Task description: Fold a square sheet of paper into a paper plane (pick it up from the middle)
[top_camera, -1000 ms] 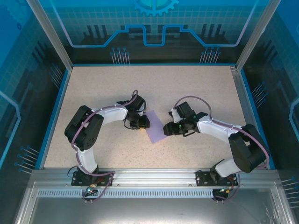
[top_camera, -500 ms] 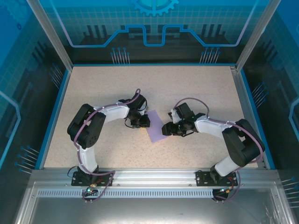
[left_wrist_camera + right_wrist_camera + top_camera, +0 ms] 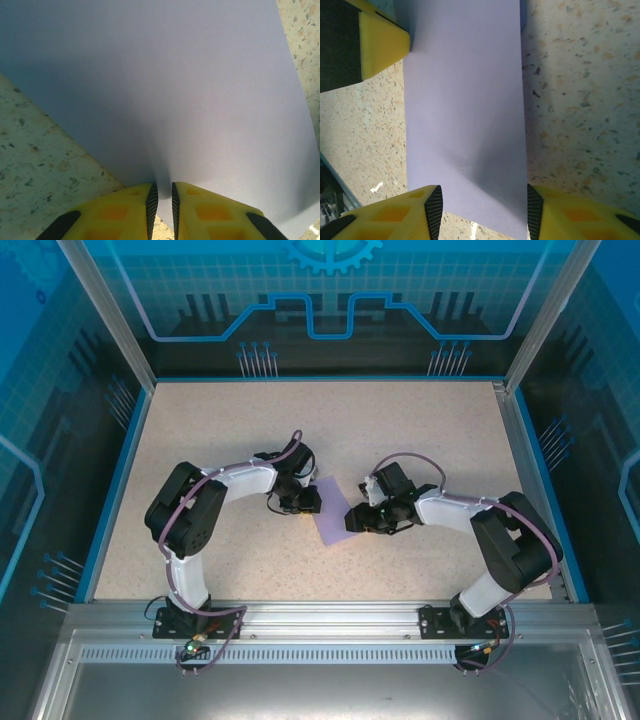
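Note:
The lavender sheet of paper [image 3: 332, 514] lies mid-table between both grippers. My left gripper [image 3: 309, 501] sits at the sheet's left edge. In the left wrist view its yellow fingers [image 3: 161, 195] are slightly apart at the paper's edge. My right gripper [image 3: 353, 519] is at the sheet's right edge. In the right wrist view it [image 3: 481, 206] stands open over the near end of the paper [image 3: 465, 100]; the right pad [image 3: 534, 207] meets the paper's edge. A left finger [image 3: 380, 47] shows at the far end.
The speckled beige tabletop [image 3: 230, 430] has bare room behind and to both sides of the arms. A blue rim [image 3: 118, 480] and aluminium posts [image 3: 105, 315] fence it, with a metal rail [image 3: 320, 618] along the near edge.
The right gripper has edged left onto the paper's right end and its jaws have narrowed slightly. The left gripper stays at the paper and has hardly moved.

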Tool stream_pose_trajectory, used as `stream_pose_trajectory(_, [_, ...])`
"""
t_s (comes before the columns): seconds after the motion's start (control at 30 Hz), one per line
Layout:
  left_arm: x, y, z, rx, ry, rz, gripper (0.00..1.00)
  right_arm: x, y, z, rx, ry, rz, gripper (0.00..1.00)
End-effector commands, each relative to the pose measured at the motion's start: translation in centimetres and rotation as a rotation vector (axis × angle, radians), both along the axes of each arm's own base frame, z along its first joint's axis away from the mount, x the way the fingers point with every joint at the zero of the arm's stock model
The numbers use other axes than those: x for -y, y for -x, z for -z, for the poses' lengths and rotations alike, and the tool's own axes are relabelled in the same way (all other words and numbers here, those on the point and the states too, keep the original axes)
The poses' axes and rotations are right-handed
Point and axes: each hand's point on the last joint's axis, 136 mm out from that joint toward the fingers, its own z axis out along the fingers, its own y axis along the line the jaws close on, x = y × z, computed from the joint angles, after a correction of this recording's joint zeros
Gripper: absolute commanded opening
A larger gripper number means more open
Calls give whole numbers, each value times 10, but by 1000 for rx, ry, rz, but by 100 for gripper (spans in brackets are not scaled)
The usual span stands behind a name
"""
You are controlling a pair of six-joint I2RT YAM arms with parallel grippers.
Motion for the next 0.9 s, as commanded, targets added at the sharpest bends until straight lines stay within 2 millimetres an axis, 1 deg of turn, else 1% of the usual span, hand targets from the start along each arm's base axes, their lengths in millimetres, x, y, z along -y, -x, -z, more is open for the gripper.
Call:
stream_pose_trajectory(0.0, [-16, 12, 26, -50, -98, 12, 21, -1, -2, -14, 5, -69, 19, 48])
stream_pose_trajectory(0.1, [-16, 12, 26, -53, -96, 12, 21, -1, -3, -19, 8, -81, 26, 46])
stream_pose_trajectory(0.2, [-16, 13, 27, -52, -97, 15, 21, -1, -3, -25, 16, -90, 26, 40])
stream_pose_trajectory(0.3, [-15, 13, 27, -54, -91, 16, 21, 3, -3, -29, 40, -45, 20, 32])
stream_pose_trajectory(0.37, [-15, 12, 27, -53, -89, 16, 21, 1, -5, -35, 51, -56, 19, 28])
stream_pose_trajectory(0.53, [-12, 10, 26, -54, -79, 17, 21, -4, -7, -39, 53, -78, 11, 20])
stream_pose_trajectory(0.87, [-9, 10, 23, -53, -66, 22, 20, -22, -15, -55, 79, -124, -23, 14])
